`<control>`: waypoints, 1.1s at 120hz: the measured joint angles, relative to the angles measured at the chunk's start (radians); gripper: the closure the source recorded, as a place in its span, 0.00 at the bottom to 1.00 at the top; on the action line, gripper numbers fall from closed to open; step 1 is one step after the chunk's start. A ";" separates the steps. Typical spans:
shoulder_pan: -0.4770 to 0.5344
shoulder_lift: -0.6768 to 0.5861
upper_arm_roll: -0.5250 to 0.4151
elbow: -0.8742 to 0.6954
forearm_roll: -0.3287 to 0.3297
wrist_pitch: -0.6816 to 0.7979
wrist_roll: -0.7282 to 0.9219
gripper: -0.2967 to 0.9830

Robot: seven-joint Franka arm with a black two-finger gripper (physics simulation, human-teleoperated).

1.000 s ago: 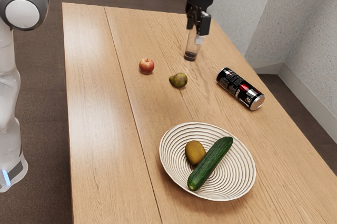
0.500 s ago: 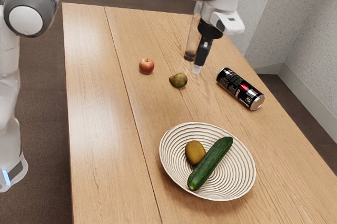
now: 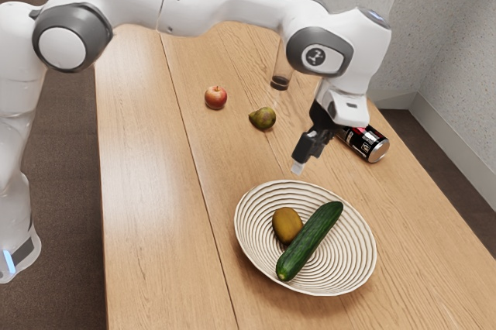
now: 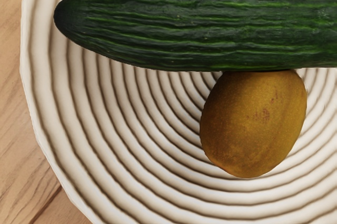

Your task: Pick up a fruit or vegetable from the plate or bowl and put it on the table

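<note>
My gripper [image 3: 302,161] hangs in the air above the far rim of the white ridged bowl [image 3: 252,260], clear of the food. Inside the bowl, a long dark green cucumber [image 3: 310,241] lies slantwise across one side, and a brownish-yellow oval fruit [image 3: 286,224] rests against it. The wrist view looks down on the cucumber [image 4: 195,28], the oval fruit [image 4: 254,124] touching its side, and the bowl [image 4: 58,129] around them.
A red apple [image 3: 216,97] and a green-brown pear [image 3: 263,118] sit on the wooden table [image 3: 147,190], beyond the bowl. A black can [image 3: 367,144] lies on its side, partly behind my hand. A clear glass [image 3: 280,74] stands farther off, partly covered by the arm.
My hand has travelled from beside the glass, past the pear and the can, to the bowl's far rim. The cucumber, oval fruit, apple and pear have stayed put.
</note>
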 joint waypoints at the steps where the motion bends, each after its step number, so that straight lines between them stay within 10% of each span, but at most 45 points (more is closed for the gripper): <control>1: -0.001 -0.003 -0.007 -0.006 0.000 0.000 0.002 0.23; 39: -0.016 -0.176 -0.079 -0.307 -0.032 0.051 0.044 0.23; 68: 0.004 -0.162 -0.077 -0.319 0.060 0.122 0.039 0.23; 132: 0.010 -0.075 -0.066 -0.307 -0.030 0.238 0.051 0.23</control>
